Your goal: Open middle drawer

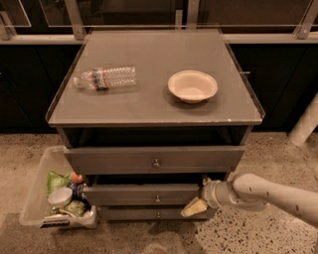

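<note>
Grey, flat-fronted middle drawer with small round metal knob, set between wider grey top drawer and slim grey bottom drawer; white-armed gripper at its right end, cream fingers held apart

It looked like an office break area: speckled stone floor, metal-framed glass panels behind a grey tabletop, a clear bin of snack packets. The gripper sat at the middle drawer's right end.
</note>
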Tool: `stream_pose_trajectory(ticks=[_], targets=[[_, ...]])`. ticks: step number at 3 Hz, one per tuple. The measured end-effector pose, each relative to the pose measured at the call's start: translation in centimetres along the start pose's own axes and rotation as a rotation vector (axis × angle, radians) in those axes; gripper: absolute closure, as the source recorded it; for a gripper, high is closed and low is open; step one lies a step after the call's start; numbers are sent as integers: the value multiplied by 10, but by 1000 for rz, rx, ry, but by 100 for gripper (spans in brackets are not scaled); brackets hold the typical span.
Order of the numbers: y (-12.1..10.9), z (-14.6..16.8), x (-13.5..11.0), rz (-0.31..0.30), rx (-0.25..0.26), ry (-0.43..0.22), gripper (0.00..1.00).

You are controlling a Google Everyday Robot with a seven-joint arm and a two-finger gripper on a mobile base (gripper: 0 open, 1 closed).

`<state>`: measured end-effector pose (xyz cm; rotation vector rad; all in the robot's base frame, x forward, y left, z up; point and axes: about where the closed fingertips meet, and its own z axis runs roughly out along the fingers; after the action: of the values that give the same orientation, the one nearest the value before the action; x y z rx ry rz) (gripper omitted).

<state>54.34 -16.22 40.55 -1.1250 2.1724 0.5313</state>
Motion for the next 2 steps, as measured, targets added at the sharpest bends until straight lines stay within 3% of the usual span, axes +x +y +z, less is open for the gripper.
stream_pose_trajectory(ticks=[1, 2], targets=[[0, -4, -4, 0, 0, 0, 0], [22, -28, 11, 59, -45, 17, 0]])
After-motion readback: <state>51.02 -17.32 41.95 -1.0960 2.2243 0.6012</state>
